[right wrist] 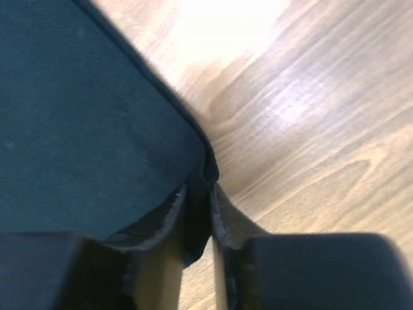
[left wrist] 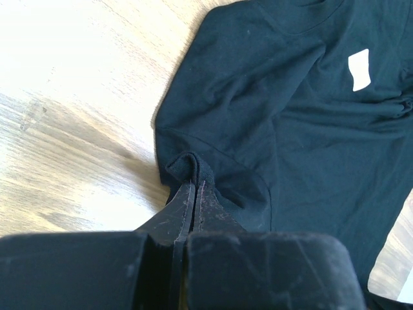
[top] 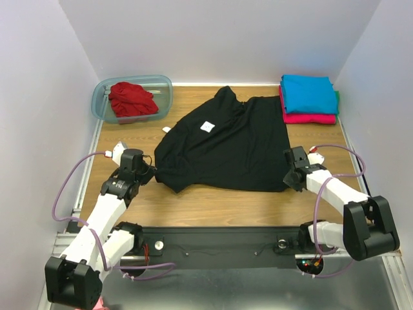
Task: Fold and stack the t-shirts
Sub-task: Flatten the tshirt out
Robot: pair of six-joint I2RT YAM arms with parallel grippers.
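The black t-shirt (top: pixel 229 142) lies spread on the wooden table, a white label near its collar. My left gripper (top: pixel 152 173) is shut on the shirt's near left corner; the left wrist view shows its jaws (left wrist: pixel 193 184) pinching bunched black cloth (left wrist: pixel 284 116). My right gripper (top: pixel 288 173) is closing on the shirt's near right corner; the right wrist view shows the cloth edge (right wrist: pixel 97 123) between its jaws (right wrist: pixel 199 194). The folded turquoise shirt (top: pixel 308 93) lies on the folded magenta shirt (top: pixel 310 118) at the back right. The red shirt (top: pixel 131 99) lies crumpled in the tub.
A translucent blue-grey plastic tub (top: pixel 102 90) stands at the back left. White walls enclose the table on three sides. A black rail (top: pixel 219 245) runs along the near edge between the arm bases.
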